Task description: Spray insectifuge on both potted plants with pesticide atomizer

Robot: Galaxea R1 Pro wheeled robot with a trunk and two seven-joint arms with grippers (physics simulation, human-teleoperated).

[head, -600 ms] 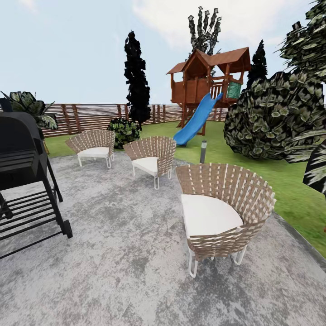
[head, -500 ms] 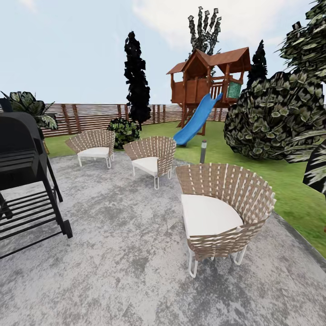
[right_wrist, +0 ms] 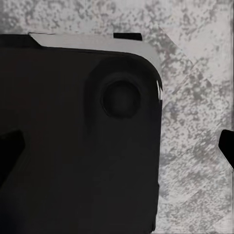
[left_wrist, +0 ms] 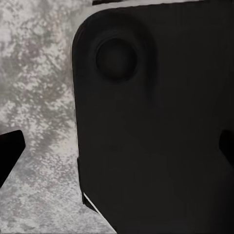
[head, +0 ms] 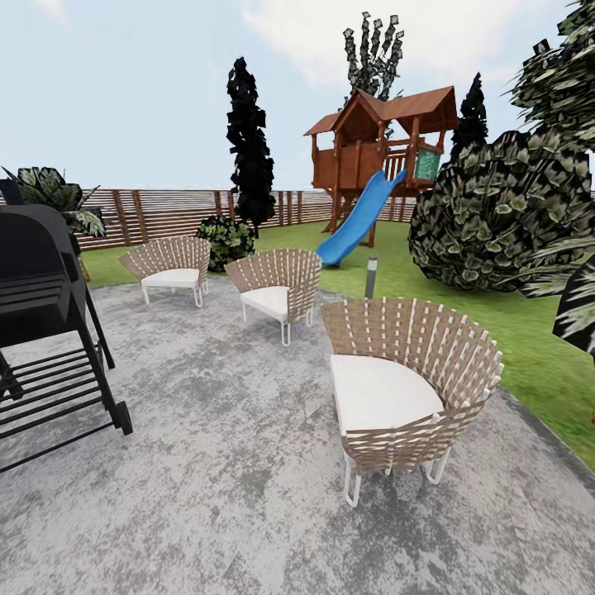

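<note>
I look over the garden: round grey mottled paving with green lawn beyond it. The pesticide atomizer and the potted plants are out of view. In the left wrist view my left gripper hangs over the paving, its dark fingertips far apart at the picture's edges, with a black rounded part of my own body beneath. The right wrist view gives the same picture of my right gripper: fingertips spread wide, nothing held.
A black grill stands at the left. Three wicker seats ring the paving. Big bushes crowd the right; a wooden playhouse with a blue slide and a slatted fence lie behind.
</note>
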